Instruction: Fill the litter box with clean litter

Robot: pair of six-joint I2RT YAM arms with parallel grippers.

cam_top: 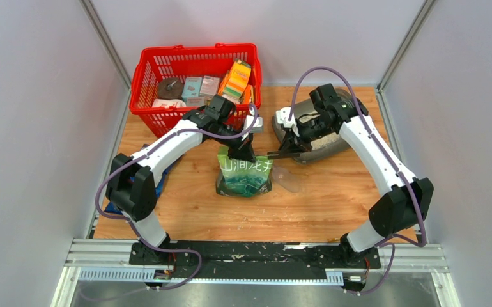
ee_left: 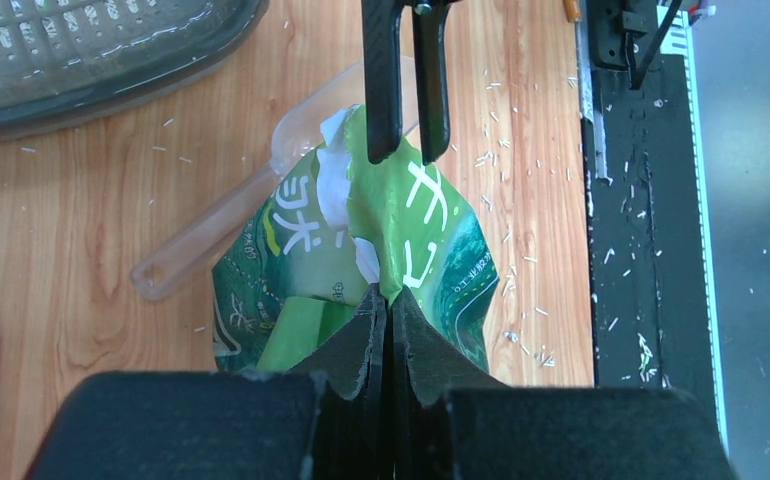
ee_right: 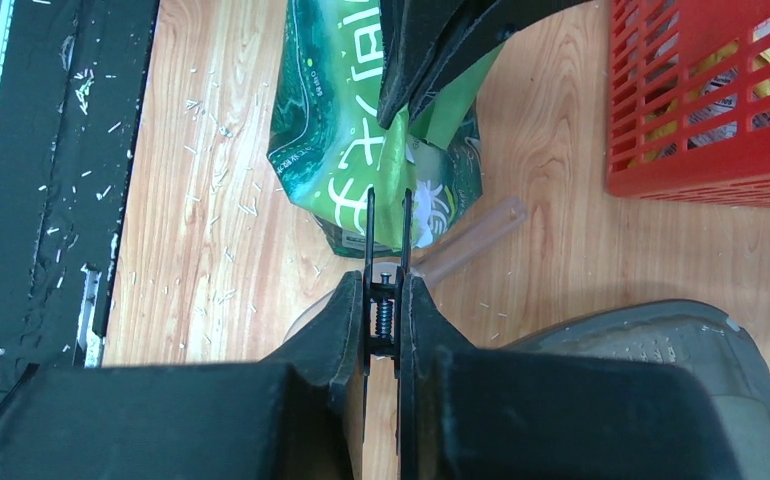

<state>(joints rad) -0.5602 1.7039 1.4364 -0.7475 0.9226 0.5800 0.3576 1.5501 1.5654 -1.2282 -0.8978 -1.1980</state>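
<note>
The litter box [cam_top: 333, 148] sits at the back right of the worktop [cam_top: 192, 204], just beside the red basket [cam_top: 199, 50]; the overhead view shows a patch of pale litter [cam_top: 323, 139] inside it, though the right arm crosses over most of the tray; the left wrist view catches only a corner of the box [ee_left: 111, 50] with a gridded floor, cut off by the frame, and whether grains lie there I cannot tell; the right wrist view shows just a grey rounded corner [ee_right: 641, 360]. In front of the box a green pouch [cam_top: 245, 169] stands at mid-worktop; the left tool [ee_left: 389, 300] is pressed together on its crumpled top edge, clearer in the wrist view than from above [cam_top: 242, 152]. The right tool [ee_right: 381, 285] is clamped on a black clip [ee_right: 371, 230] with a small spring between its arms; its two thin prongs [ee_left: 383, 80] reach the far side of the pouch top, and whether they bite the film or only touch it is hard to make out. A clear plastic scoop [ee_left: 211, 240] lies flat on the wood against the pouch, partly hidden behind it; from overhead it [cam_top: 288, 176] is a faint shape. Only the wrist views show pale slivers strewn over the wood and the black rail.
</note>
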